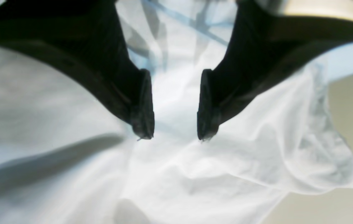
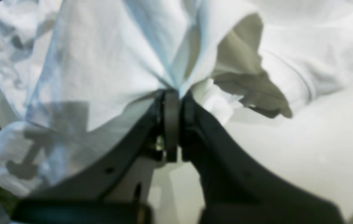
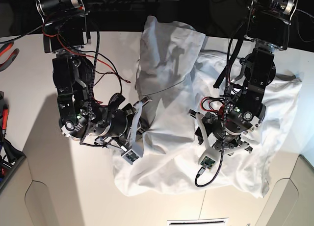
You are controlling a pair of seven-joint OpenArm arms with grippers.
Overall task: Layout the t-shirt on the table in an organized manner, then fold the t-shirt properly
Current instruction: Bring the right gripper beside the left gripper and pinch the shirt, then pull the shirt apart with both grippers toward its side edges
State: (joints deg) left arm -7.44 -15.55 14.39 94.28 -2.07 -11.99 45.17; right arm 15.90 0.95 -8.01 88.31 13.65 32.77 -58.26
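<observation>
The white t-shirt point(image 3: 171, 152) lies crumpled over the middle and right of the table point(image 3: 44, 152), with one part raised into a tall fold at the back. My right gripper point(image 2: 171, 93), on the left of the base view point(image 3: 140, 107), is shut on a pinch of the t-shirt point(image 2: 101, 62), and cloth fans out from its jaws. My left gripper point(image 1: 174, 137) stands open just above the t-shirt point(image 1: 226, 168) with nothing between its fingers. In the base view the left gripper point(image 3: 200, 119) is over the shirt's middle.
Red-handled tools point(image 3: 6, 52) and a dark tray point(image 3: 7, 162) sit at the table's left edge. Loose cables point(image 3: 110, 69) hang off the arm on the left of the base view. Bare tabletop point(image 1: 319, 205) shows beside the shirt's hem. A white label point(image 3: 196, 221) lies at the front edge.
</observation>
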